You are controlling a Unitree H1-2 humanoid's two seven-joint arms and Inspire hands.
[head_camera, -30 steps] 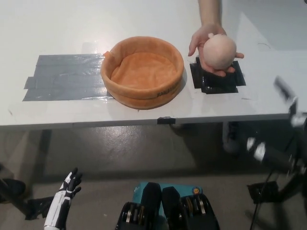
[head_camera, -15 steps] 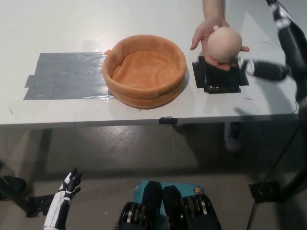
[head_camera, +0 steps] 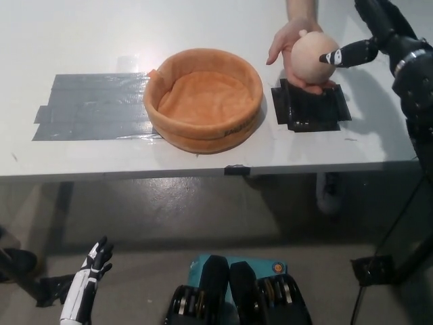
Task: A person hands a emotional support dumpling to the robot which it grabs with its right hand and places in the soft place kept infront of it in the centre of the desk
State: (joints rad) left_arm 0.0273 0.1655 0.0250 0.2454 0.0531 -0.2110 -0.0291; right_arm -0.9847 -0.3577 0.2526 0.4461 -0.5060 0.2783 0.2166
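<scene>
A pale pink plush dumpling [head_camera: 312, 57] rests in a person's hand [head_camera: 287, 45] above the black tape patch [head_camera: 310, 107] on the white desk. My black right hand [head_camera: 369, 42] has come in from the right, fingers spread, one fingertip touching the dumpling's right side; it holds nothing. The orange soft round bed [head_camera: 203, 99] sits in the middle of the desk, left of the dumpling, with nothing inside. My white left hand [head_camera: 89, 276] hangs low at the bottom left below the desk, fingers apart.
A wide patch of grey tape [head_camera: 88, 107] lies on the desk left of the bed. The desk's front edge [head_camera: 203, 172] runs across the middle of the picture, with grey floor below it.
My right arm swung up from the lower right to the dumpling, and its fingertip now touches the plush. The person's hand has lifted the dumpling slightly farther away.
</scene>
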